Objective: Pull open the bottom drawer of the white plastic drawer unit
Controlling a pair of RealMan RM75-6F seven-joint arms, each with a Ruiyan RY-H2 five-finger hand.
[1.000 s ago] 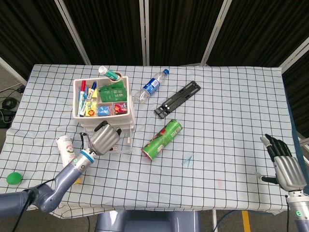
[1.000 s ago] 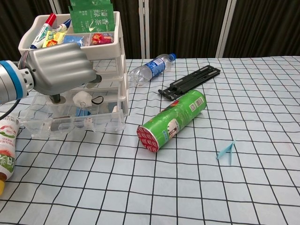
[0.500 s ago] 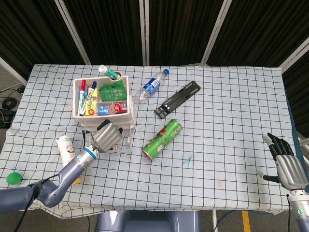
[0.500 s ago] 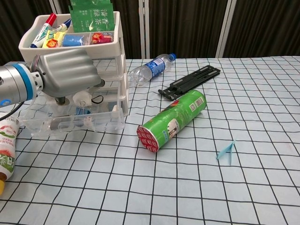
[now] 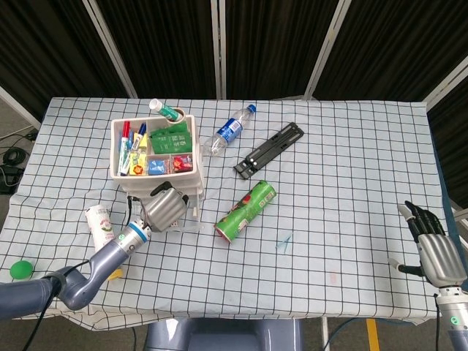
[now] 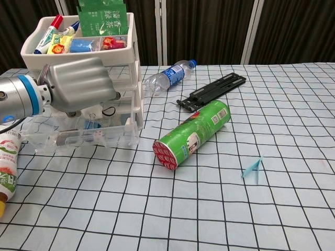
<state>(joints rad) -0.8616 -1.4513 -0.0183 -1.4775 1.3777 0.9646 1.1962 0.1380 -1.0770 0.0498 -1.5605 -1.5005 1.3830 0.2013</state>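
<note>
The white plastic drawer unit (image 5: 153, 175) (image 6: 134, 57) stands at the table's left, its top tray full of markers and packets. Its clear bottom drawer (image 6: 84, 138) (image 5: 188, 221) sticks out partway toward me, with small items inside. My left hand (image 5: 167, 209) (image 6: 78, 88) is right against the unit's front, above the pulled-out drawer. Its fingers are curled and its back faces the cameras, so I cannot see what the fingers touch. My right hand (image 5: 431, 247) hovers off the table's near right corner with its fingers stretched out, holding nothing.
A green can (image 5: 246, 210) (image 6: 193, 133) lies just right of the drawer. A water bottle (image 5: 228, 131) and a black bracket (image 5: 268, 150) lie behind it. A white bottle (image 5: 99, 225) lies beneath my left arm. A blue paper scrap (image 6: 252, 169) lies at centre.
My left hand has barely moved and stays against the unit's front. The bottom drawer stays pulled out. The right hand has barely moved.
</note>
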